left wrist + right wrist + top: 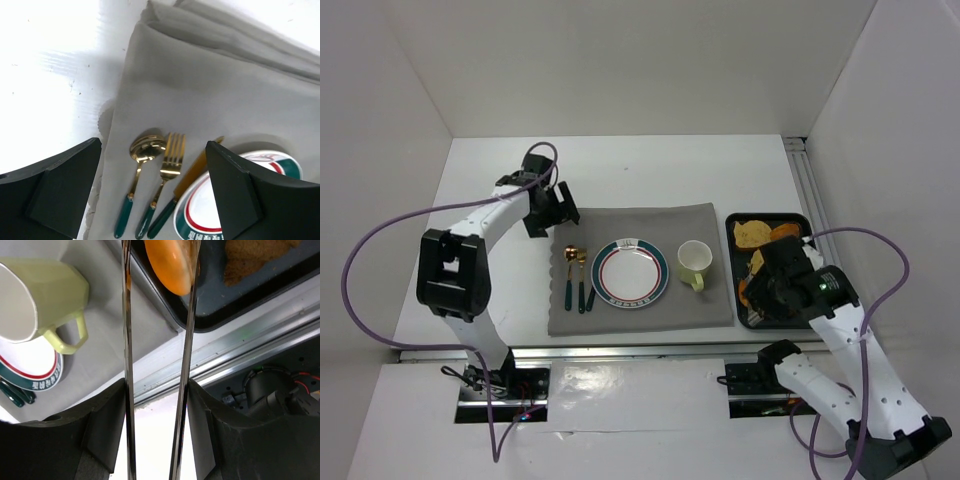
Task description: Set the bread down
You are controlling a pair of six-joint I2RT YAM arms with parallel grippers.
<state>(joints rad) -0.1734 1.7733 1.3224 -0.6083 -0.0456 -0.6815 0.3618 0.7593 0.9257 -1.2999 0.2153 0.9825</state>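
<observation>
Right gripper [156,410] jaws are holding tongs [126,340] open around the bread roll [170,262]; left gripper [152,165] is hanging open; carrying to the plate [630,272] is likely next.

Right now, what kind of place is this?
Probably a robot test booth dressed as a dinner table: white walls box in a grey mat with a plate, cutlery and a cup, beside a tray of bread.

A robot lab cell: white panel walls [620,60] box in a table [650,170] edged by an aluminium rail [810,200].
</observation>
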